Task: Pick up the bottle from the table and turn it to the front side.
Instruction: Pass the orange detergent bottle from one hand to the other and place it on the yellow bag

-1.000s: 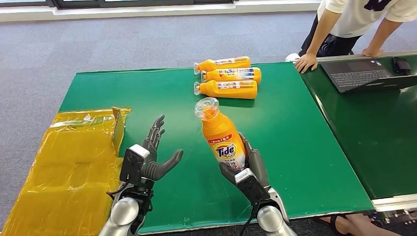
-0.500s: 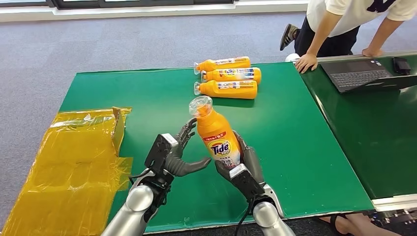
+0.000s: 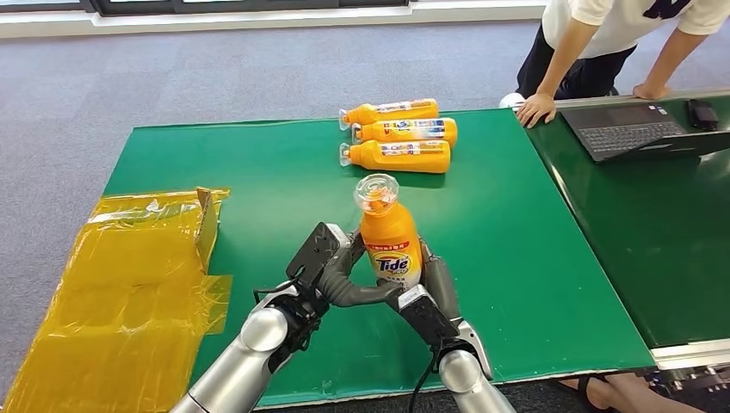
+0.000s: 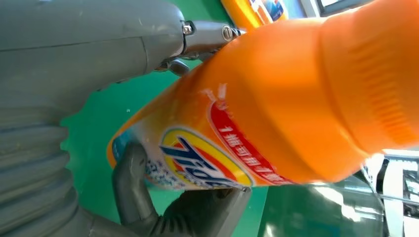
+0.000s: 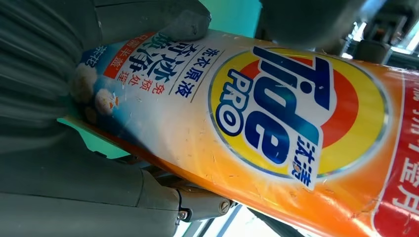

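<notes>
Both hands are at one orange plastic detergent bottle (image 3: 389, 237) in the head view: the left hand (image 3: 331, 274) is open at its lower body on one side and the right hand (image 3: 428, 292) clasps it from the other, holding it upright above the green table (image 3: 516, 258), clear cap uppermost. Its round blue-and-yellow logo label faces the camera, so I judge the pick-up done and the turn to the front nearly or fully done; setting it down may be what is left. Three more orange bottles (image 3: 400, 144) lie on their sides at the far edge, close together.

From the left wrist view, the bottle (image 4: 276, 108) lies across the left hand (image 4: 148, 207), thumb and dark fingers open around its labelled part.

From the right wrist view, the bottle (image 5: 276, 128) sits against the right hand (image 5: 99, 168), grey thumb pressing its label's edge.
</notes>
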Controlling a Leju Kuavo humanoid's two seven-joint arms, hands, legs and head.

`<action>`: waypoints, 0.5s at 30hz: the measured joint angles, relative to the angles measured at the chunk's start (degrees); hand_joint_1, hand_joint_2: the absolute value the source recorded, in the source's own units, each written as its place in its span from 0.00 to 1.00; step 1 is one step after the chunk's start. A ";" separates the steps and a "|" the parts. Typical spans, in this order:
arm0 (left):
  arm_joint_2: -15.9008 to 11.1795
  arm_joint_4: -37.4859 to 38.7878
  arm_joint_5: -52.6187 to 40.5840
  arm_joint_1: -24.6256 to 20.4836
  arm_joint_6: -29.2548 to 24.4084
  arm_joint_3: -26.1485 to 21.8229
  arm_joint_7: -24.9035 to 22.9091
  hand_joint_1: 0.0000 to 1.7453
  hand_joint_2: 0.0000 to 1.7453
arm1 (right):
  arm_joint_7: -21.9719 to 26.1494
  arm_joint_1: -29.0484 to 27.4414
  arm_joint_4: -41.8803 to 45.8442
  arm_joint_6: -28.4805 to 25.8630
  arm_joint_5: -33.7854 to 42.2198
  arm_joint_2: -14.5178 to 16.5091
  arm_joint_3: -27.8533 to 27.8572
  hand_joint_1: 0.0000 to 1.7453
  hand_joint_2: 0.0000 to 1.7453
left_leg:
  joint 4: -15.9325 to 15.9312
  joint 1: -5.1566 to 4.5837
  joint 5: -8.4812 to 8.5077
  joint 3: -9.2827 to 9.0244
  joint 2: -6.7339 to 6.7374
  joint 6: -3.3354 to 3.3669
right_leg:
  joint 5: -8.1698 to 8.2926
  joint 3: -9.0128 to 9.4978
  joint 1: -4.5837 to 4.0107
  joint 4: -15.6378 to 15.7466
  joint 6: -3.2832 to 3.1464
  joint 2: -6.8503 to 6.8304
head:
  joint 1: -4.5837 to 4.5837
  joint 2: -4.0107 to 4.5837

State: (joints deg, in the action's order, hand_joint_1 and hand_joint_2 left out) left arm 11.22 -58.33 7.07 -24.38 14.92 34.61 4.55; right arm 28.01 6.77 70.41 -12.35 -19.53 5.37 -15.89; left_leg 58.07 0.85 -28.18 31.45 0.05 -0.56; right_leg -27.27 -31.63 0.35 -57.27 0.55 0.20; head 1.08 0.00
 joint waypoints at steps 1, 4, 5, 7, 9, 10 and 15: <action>0.02 0.32 0.29 -0.25 0.08 0.35 -0.15 0.00 1.00 | 0.03 0.05 -0.07 -0.10 0.01 0.10 0.07 1.00 1.00 | 0.00 0.00 0.00 0.00 0.01 0.00 | 0.01 -0.02 0.00 0.00 0.00 0.01 | 0.01 0.00; 0.02 1.17 0.90 -1.00 0.27 1.12 -0.44 0.00 1.00 | 0.04 0.18 -0.33 -0.19 0.03 0.16 0.27 1.00 1.00 | 0.00 -0.01 0.00 0.02 -0.01 0.00 | 0.01 -0.03 0.00 0.00 -0.01 -0.01 | 0.01 0.00; 0.01 1.39 1.23 -1.22 0.55 1.33 -0.61 0.00 1.00 | 0.05 0.21 -0.40 -0.16 0.06 0.18 0.36 1.00 1.00 | 0.00 -0.01 0.00 0.03 -0.02 0.00 | 0.01 -0.03 0.00 0.00 -0.01 -0.01 | 0.00 0.00; 0.00 1.75 2.15 -1.67 1.33 1.63 -1.16 0.00 1.00 | 0.10 0.22 -0.52 -0.03 0.15 0.26 0.61 1.00 1.00 | 0.00 -0.01 0.00 0.03 -0.02 0.00 | 0.01 -0.04 0.00 0.00 -0.01 0.00 | 0.00 0.00; -0.01 2.11 3.37 -2.23 2.20 1.95 -1.85 0.00 1.00 | 0.14 0.23 -0.69 0.13 0.26 0.39 0.91 1.00 1.00 | 0.00 -0.01 0.01 0.03 -0.02 0.00 | 0.01 -0.04 0.00 -0.01 -0.01 0.00 | -0.01 0.00; -0.01 2.32 4.01 -2.53 2.62 2.11 -2.21 0.00 1.00 | 0.16 0.25 -0.79 0.20 0.31 0.44 1.04 1.00 1.00 | 0.00 -0.01 0.01 0.03 -0.02 0.00 | 0.01 -0.04 0.00 -0.01 -0.01 0.00 | -0.01 0.00; 0.08 3.89 7.69 -4.71 4.23 3.91 -3.75 0.00 1.00 | 0.61 0.59 -1.68 0.26 0.52 0.85 1.70 1.00 1.00 | 0.01 -0.01 0.04 0.04 -0.02 -0.02 | 0.02 -0.05 0.01 -0.01 -0.01 -0.01 | -0.01 0.00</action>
State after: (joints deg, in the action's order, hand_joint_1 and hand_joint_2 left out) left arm 11.30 -54.44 14.76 -29.08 19.15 38.51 0.80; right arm 28.62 7.36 68.73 -12.09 -19.01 6.21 -14.19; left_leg 58.08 0.84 -28.14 31.49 0.03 -0.58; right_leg -27.25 -31.67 0.35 -57.29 0.54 0.19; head 1.07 0.00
